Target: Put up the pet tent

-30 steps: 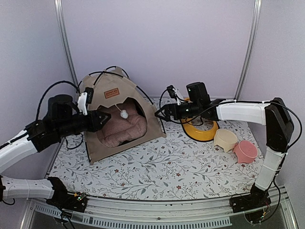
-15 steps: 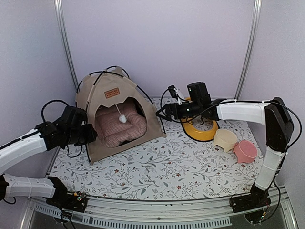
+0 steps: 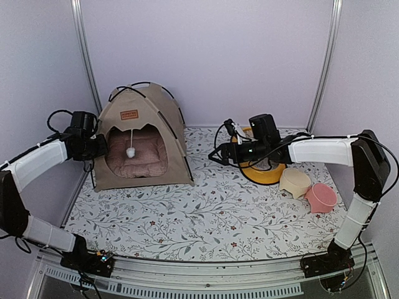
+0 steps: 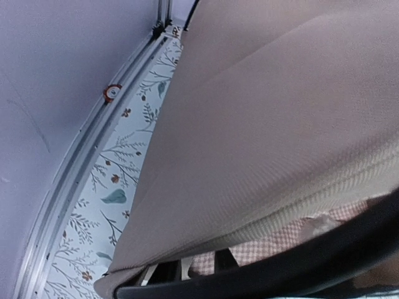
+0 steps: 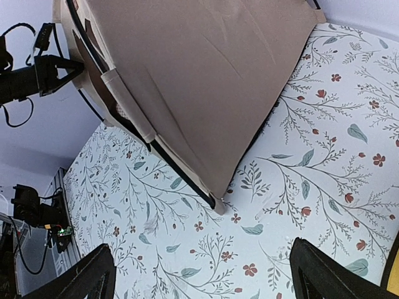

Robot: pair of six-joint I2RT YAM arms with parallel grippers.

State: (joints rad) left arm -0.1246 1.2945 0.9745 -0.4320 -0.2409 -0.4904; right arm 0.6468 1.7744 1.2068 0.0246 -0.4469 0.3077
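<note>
The pet tent (image 3: 146, 124) stands upright at the back left of the floral mat, tan with black crossed poles. Its arched doorway faces the front, with a white pom-pom (image 3: 131, 152) hanging in it and a pink checked cushion (image 3: 134, 159) inside. My left gripper (image 3: 100, 147) is at the tent's left front edge, shut on the fabric rim. In the left wrist view the tent (image 4: 262, 124) fills the frame over the jaws, and the cushion (image 4: 324, 240) peeks out. My right gripper (image 3: 215, 154) hangs open to the right of the tent, apart from it. The right wrist view shows the tent's side (image 5: 206, 81) beyond my right gripper (image 5: 199, 246).
A yellow oval bowl stand (image 3: 265, 173) lies under the right arm. A cream bowl (image 3: 294, 182) and a pink bowl (image 3: 322, 197) sit further right. The metal rail (image 4: 93, 143) and the wall run close along the tent's left side. A frame post (image 3: 87, 56) stands behind the tent.
The tent has slid left and back and turned its doorway to the front. My left gripper went from the doorway to the left edge, closing. The right gripper shifted slightly right.
</note>
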